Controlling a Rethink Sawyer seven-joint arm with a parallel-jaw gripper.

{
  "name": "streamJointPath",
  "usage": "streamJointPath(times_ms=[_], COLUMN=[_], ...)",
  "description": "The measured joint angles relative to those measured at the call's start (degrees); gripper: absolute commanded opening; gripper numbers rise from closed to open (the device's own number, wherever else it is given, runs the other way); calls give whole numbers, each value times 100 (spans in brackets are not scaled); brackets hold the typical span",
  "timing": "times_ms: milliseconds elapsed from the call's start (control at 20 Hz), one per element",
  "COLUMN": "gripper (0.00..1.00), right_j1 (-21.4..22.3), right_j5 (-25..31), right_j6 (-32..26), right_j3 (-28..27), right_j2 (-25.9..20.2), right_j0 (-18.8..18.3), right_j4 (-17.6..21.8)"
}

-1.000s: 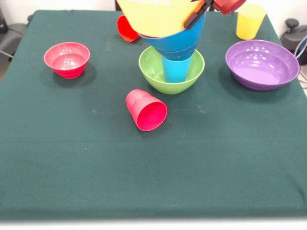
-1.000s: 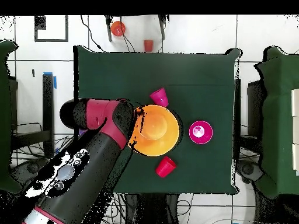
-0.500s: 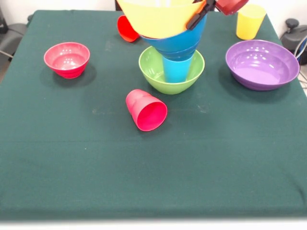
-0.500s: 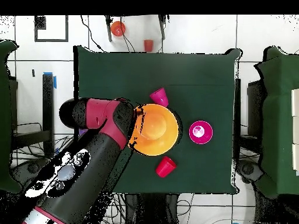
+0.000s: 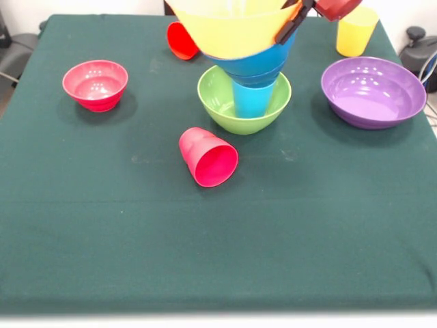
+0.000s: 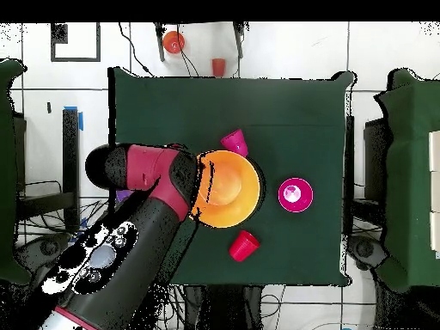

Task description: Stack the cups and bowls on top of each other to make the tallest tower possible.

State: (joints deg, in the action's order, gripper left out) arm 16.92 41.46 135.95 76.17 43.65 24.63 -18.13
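The gripper pinches the right rim of the orange-yellow bowl, which sits directly above the blue bowl atop the tower, slightly off-centre left.

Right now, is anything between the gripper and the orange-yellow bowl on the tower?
Nothing visible does. The gripper is already at the rim of the orange-yellow bowl, which sits on the blue bowl over the light blue cup.
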Motion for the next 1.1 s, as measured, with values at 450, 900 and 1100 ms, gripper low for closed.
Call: streamJointPath(times_ms=[450,900,1100], gripper=[0,0,100], right_j1=[245,316,352], right_j5=[-302,-453,-454], right_j6=[0,0,0], right_j3=[210,322,324], right_j2=[-282,-367,-388], right_j0=[-207,-290,-292], right_j4=[-66,-63,-59])
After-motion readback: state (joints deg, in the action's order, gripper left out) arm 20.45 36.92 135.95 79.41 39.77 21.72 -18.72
